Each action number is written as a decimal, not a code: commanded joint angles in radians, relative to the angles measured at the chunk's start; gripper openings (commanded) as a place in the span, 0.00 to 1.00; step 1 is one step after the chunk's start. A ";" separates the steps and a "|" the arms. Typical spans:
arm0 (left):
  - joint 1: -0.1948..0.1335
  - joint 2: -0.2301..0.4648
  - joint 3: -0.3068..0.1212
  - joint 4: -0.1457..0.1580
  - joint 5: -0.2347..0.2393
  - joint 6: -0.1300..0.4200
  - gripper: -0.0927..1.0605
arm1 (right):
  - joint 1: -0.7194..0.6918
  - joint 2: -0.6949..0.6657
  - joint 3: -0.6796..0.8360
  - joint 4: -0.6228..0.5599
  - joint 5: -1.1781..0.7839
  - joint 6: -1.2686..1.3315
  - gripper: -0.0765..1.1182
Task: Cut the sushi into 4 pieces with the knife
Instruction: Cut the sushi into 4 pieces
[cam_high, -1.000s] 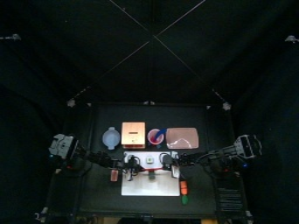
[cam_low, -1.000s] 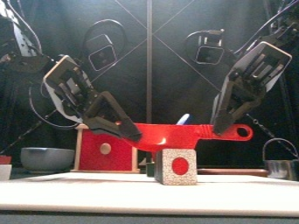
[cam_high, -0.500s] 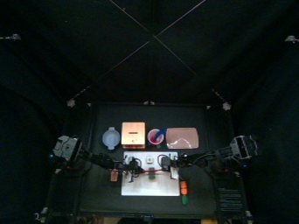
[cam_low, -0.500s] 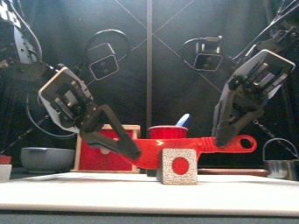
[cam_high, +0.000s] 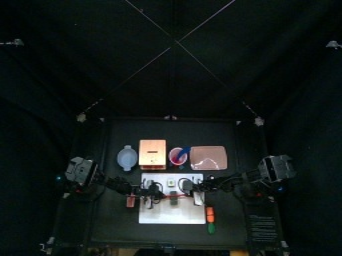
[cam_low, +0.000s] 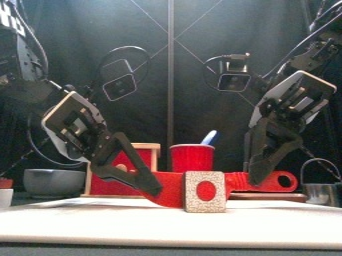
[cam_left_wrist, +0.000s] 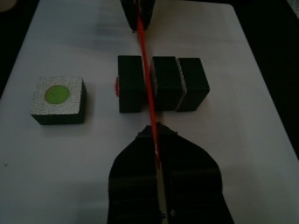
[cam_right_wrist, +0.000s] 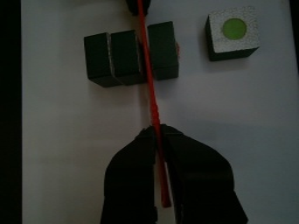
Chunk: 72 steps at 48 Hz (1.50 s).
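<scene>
A red toy knife (cam_low: 247, 181) is held level between both arms, low over the white cutting board (cam_high: 171, 210). My left gripper (cam_low: 130, 180) is shut on its blade end, my right gripper (cam_low: 258, 172) on its handle end. The dark green sushi roll (cam_left_wrist: 162, 85) lies on the board under the blade (cam_left_wrist: 142, 70), which runs across it along a seam between blocks (cam_right_wrist: 131, 57). One cut piece (cam_left_wrist: 55, 99) with a coloured centre stands apart (cam_right_wrist: 237, 33); in the front view the roll's red-centred end hides the rest of the roll.
At the back stand a blue-grey bowl (cam_high: 127, 157), the wooden box (cam_high: 154, 155), a red cup (cam_high: 179, 156) with a blue knife, and the pink tray (cam_high: 209, 158). A metal pot (cam_low: 321, 185) sits at the right. Small toy foods (cam_high: 211, 215) lie at the board's sides.
Both arms have come down together. The knife dropped from above the roll's front end to its lower half, onto the part behind it.
</scene>
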 joint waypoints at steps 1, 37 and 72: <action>0.003 0.040 -0.025 0.003 0.032 0.006 0.24 | -0.005 0.037 -0.025 0.003 -0.012 0.003 0.09; 0.155 0.002 -0.021 0.127 0.040 0.009 0.23 | -0.094 0.031 -0.032 -0.034 -0.014 0.000 0.09; 0.069 -0.264 -0.025 0.199 0.124 0.006 0.23 | -0.008 -0.213 -0.023 -0.023 0.061 0.003 0.09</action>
